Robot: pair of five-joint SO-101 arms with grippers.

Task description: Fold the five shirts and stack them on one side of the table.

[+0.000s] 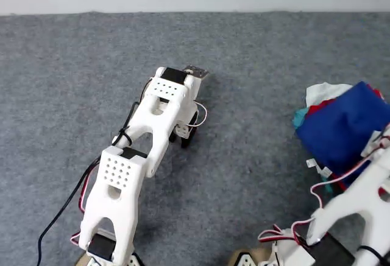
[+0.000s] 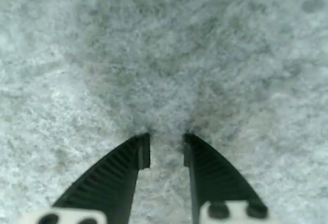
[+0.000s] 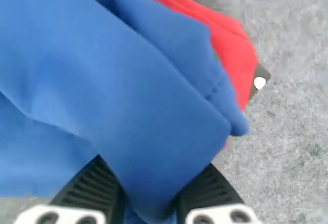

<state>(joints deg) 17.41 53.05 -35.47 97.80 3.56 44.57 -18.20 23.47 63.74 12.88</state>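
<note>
Clamping down on the blue shirt [image 3: 102, 80], the right gripper [image 3: 156, 183] has a thick fold of the cloth pinched between its two black fingers, and the fabric spills out over both of them. Just under that blue layer a red shirt [image 3: 225, 44] pokes out, lying against the grey table [image 1: 256, 53].

From above, the heap sits at the right edge of the table with blue on top. Red, a bit of white cloth [image 1: 323, 91] and a sliver of teal cloth [image 1: 300, 117] peek from its far side. Four colours can be made out; a fifth shirt cannot be told apart.

Over to the left gripper [image 2: 166, 149]: its jaws stand a little apart with nothing between them, tips down at the table surface near the middle, well apart from the heap.

How far along? The heap looks layered, if not squared off, so it reads more as a nearly finished stack than as shirts waiting. By that reading the blue one is being laid on last, and spreading and folding are done, with stacking nearly so.
</note>
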